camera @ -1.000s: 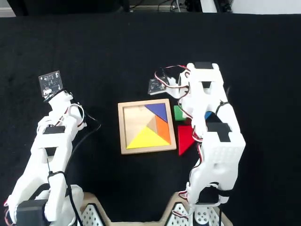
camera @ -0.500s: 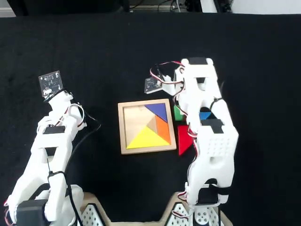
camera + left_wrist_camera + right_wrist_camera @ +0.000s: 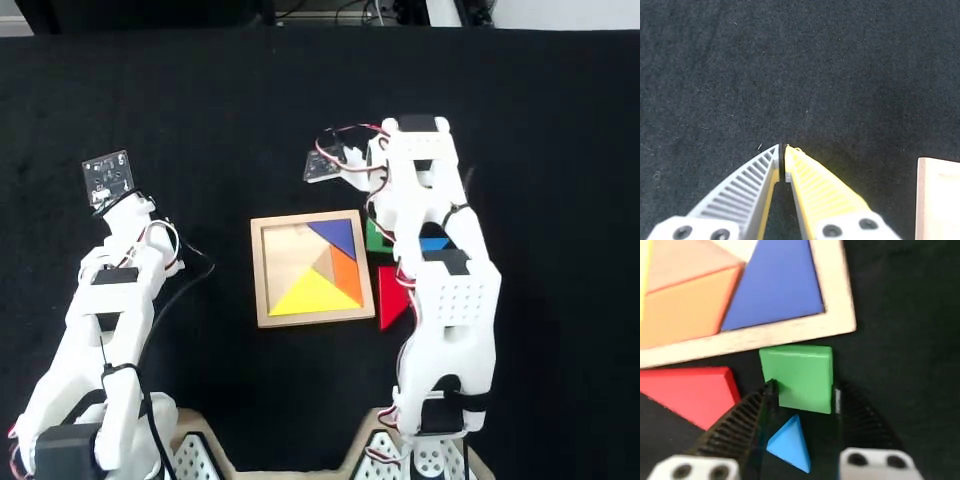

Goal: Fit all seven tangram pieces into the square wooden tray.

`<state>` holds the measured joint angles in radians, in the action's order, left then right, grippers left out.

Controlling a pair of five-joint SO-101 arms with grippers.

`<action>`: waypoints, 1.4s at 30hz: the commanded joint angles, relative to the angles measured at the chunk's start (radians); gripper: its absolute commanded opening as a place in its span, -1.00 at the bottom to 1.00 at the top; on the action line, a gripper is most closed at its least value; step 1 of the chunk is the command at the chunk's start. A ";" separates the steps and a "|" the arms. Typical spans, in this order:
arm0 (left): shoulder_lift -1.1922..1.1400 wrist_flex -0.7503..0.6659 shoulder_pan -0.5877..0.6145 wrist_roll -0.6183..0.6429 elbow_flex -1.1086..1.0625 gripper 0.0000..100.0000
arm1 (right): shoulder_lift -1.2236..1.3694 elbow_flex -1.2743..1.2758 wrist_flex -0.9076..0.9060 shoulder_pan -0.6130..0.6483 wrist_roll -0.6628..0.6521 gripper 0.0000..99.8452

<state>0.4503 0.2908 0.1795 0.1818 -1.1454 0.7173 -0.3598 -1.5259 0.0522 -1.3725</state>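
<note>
Overhead, wrist close-ups; tray (image 3: 257,270) seemingly shared

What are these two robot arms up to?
They are filling a square wooden tray with tangram pieces; four lie in it. The right gripper has closed in on a green square beside the tray, a finger on each side. A red triangle and a small blue triangle lie nearby. The left gripper is shut, holding nothing.

White shells on the left arm (image 3: 105,310) and right arm (image 3: 450,310), black servos (image 3: 447,262), looping red-white-black cables (image 3: 340,132), left gripper (image 3: 782,150) ribbed grey-and-yellow, right gripper (image 3: 804,390) ribbed black.
</note>
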 commanded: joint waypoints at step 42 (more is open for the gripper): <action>0.031 -0.020 -0.010 -0.008 0.004 -0.93 | 0.097 -0.105 -0.018 0.075 0.052 -0.53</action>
<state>0.4503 0.2908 0.1795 0.1818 -1.1454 0.7679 -0.4043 -1.5382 0.0829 -1.3295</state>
